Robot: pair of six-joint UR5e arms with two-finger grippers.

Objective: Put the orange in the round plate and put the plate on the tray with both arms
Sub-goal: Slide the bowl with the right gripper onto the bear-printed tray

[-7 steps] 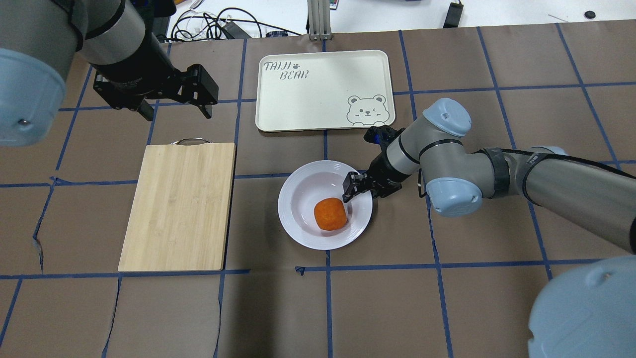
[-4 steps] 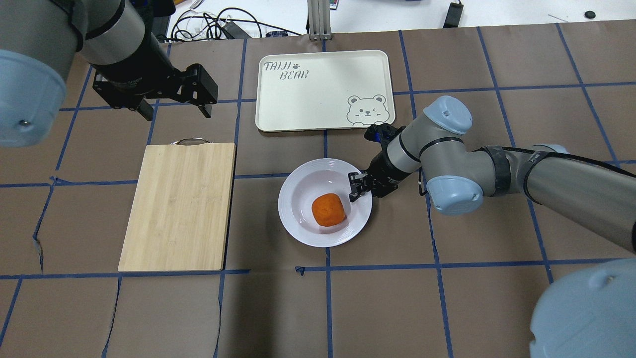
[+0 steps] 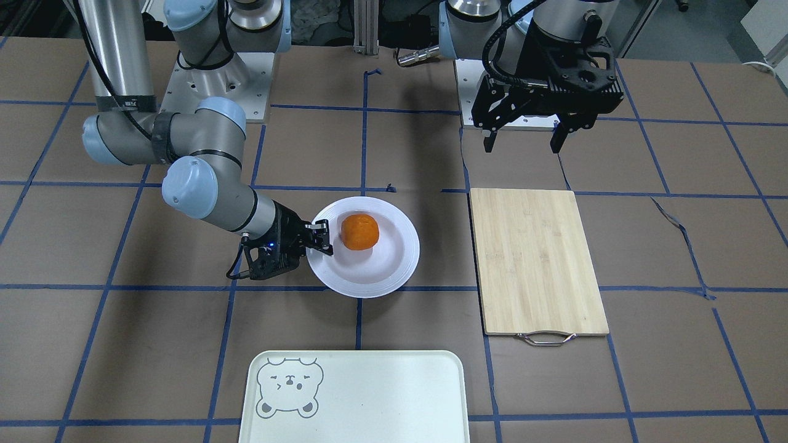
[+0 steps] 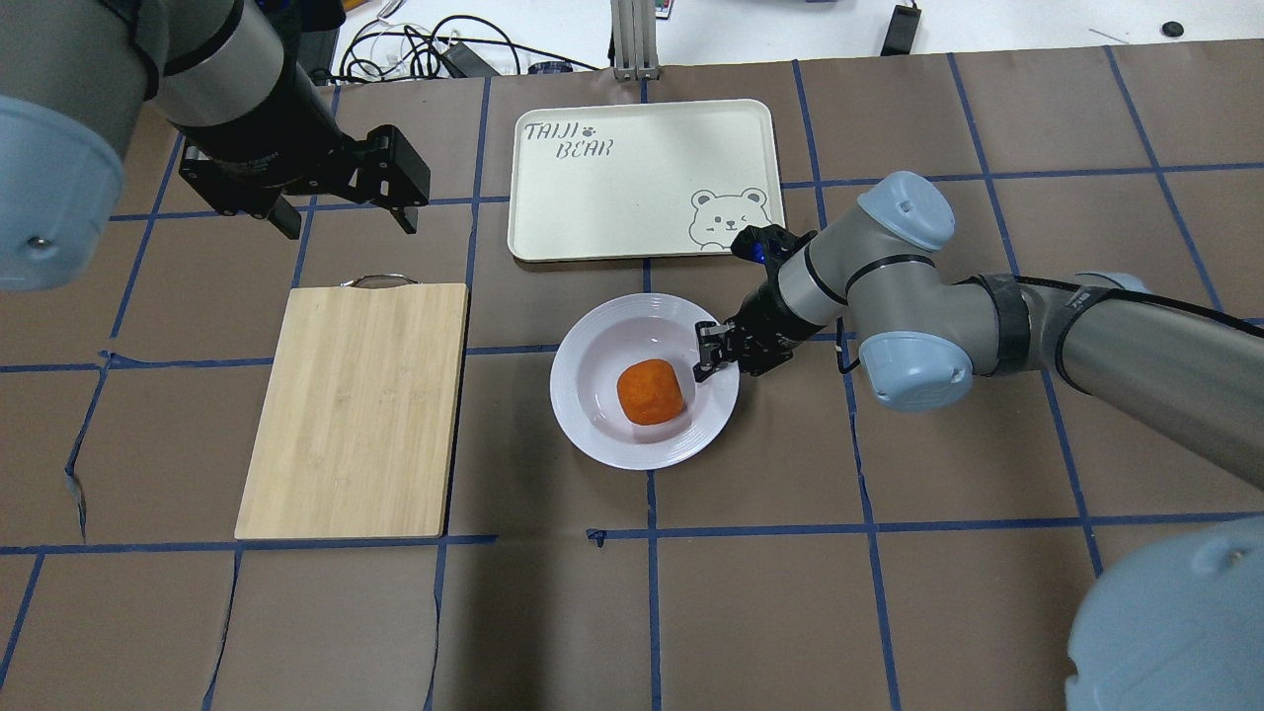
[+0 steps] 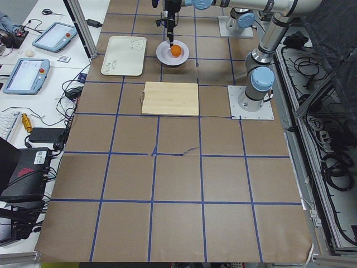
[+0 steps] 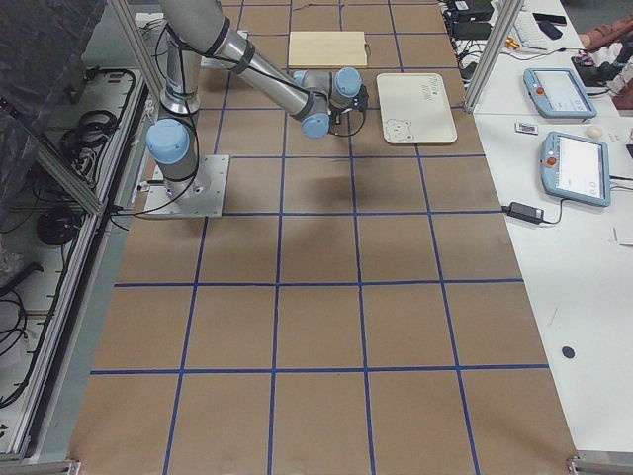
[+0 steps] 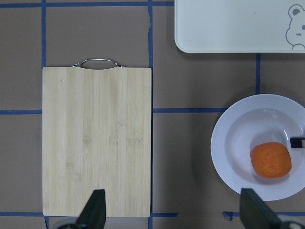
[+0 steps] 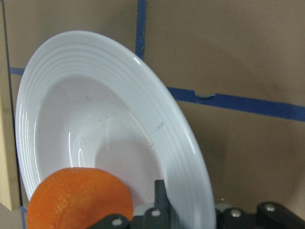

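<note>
Reading the overhead view as a clock face centred on the round plate (image 4: 571, 395), we see the orange (image 4: 651, 392) resting in its shallow bowl. We therefore judge the first half of the task done and the carry to the tray (image 4: 642, 188) to be the step in hand. The tray lies at 12 o'clock of the plate, near it but apart, with a strip of bare table (image 4: 889, 592) between them. The right gripper (image 4: 709, 355) reaches in low from 3 o'clock and is clenched on the plate's wide rim at about 2 o'clock. Its wrist view shows one finger inside the bowl just beside the orange and the other outside the rim, with the rim wedged between them. We take that flat approach as the way to pinch so thin an edge. We cannot tell whether the plate has left the table. The left gripper (image 4: 346, 219) hangs high over the cutting board (image 4: 355, 410), which lies at 9 o'clock of the plate. Its fingers are spread wide with nothing between them. Since the task asks for both arms, we judge that the plate's bare 9 o'clock rim is left free for it. A glossy plate held at a single edge may tip or slip, and the round orange could roll toward the low side, so we would keep the carry level and slow.
</note>
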